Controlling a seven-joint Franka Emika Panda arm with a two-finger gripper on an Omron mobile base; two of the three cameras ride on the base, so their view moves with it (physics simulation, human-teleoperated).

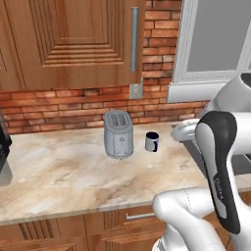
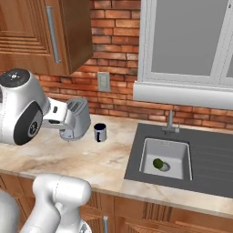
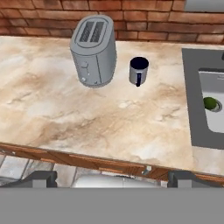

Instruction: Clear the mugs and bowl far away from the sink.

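Your navy-rimmed mug [image 3: 139, 70] stands upright on the marble worktop [image 3: 109, 118], just beside the silver toaster [image 3: 93, 51] and near the brick wall [image 3: 131, 17]. The sink [image 2: 182, 159] lies well apart to its right, with a small green thing [image 2: 158, 163] in the basin. Your claw's [image 3: 111, 178] fingertips [image 3: 41, 178] stand spread wide, pinching nothing, high above the worktop's front edge.

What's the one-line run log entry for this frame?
phase: approach | gripper: open, high above counter edge, holding nothing | navy-rimmed mug: upright beside toaster | sink: green object in basin
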